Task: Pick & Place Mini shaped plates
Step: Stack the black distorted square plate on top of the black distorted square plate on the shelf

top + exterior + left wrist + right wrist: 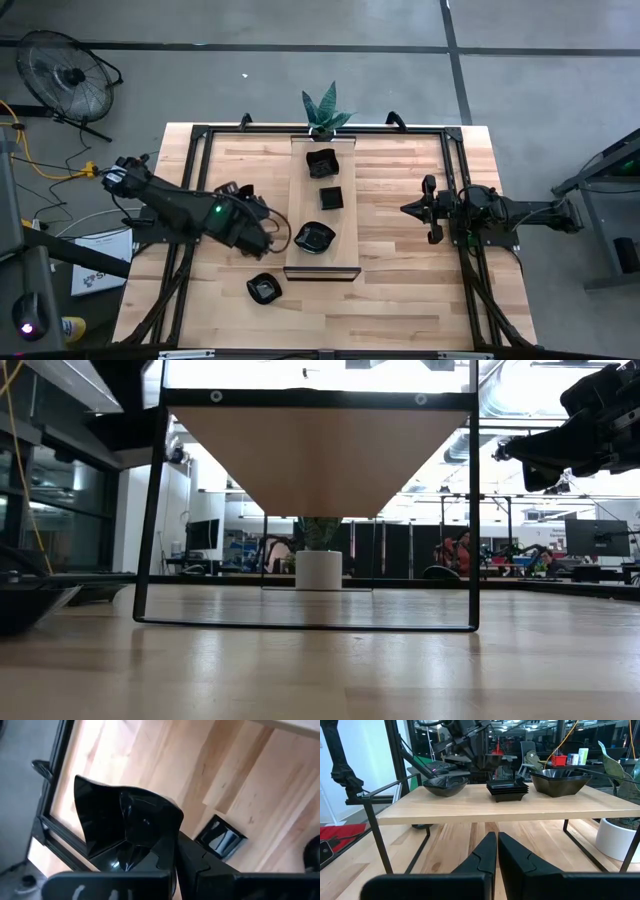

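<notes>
My left gripper [175, 870] is shut on a glossy black mini shaped plate [125, 822] with a wavy raised rim. It is above the table, just left of the raised pale wooden board [300, 215]. One square black plate [264, 289] lies flat on the table under my left arm, with a rounded one nearer the near edge, also in the left wrist view [221, 838]. Three lots of black plates sit on the board: an angular one [559, 781], a square stack [507, 789] and a rounded one [445, 785]. My right gripper [496, 851] is shut and empty, right of the board [432, 212]. My left gripper holds the black plate by the part of its rim [150, 851] closest to the fingers, pinched between the two fingers. The plate juts out ahead of the fingers, tilted and lifted clear of the table. The fingers hide the exact place of contact.
The board stands on a black metal frame [150, 520] with open space beneath it. A potted plant [326, 112] stands at the table's far edge behind the board. Bare wood lies between the board and my right arm. Black rails [190, 160] run along the table's sides.
</notes>
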Controlling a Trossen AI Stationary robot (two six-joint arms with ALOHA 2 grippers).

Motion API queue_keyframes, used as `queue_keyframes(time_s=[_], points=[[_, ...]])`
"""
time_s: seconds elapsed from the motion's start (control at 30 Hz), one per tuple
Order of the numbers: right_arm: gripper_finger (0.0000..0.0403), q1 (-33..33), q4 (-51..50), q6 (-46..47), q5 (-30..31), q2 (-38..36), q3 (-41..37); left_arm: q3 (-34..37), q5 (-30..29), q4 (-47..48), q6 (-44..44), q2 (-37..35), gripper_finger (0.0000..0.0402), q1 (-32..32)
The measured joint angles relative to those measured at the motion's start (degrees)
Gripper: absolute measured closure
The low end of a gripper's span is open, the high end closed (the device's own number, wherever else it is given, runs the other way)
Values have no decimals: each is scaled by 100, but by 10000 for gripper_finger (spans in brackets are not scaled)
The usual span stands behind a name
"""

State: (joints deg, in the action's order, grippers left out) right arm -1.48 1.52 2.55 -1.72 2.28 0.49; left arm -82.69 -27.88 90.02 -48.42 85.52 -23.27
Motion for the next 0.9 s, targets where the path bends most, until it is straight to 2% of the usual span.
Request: queue_keyframes(time_s=[0.37, 0.47, 0.73, 0.83, 0.9], points=[[391, 0, 0, 0, -2, 0, 2, -64, -378, 2, 1153, 0, 401, 557], [391, 0, 0, 0, 0, 0, 0, -64, -722, 0, 1601, 0, 401, 655], [391, 0, 0, 0, 0, 0, 1, -403, -1454, -45, 3246, -2, 401, 803], [391, -2, 0, 0, 0, 0, 2, -496, -1889, -294, 4182, -7, 401, 803], [391, 0, 0, 0, -2, 0, 0, -526, -1960, -557, 4947, -7, 401, 835]])
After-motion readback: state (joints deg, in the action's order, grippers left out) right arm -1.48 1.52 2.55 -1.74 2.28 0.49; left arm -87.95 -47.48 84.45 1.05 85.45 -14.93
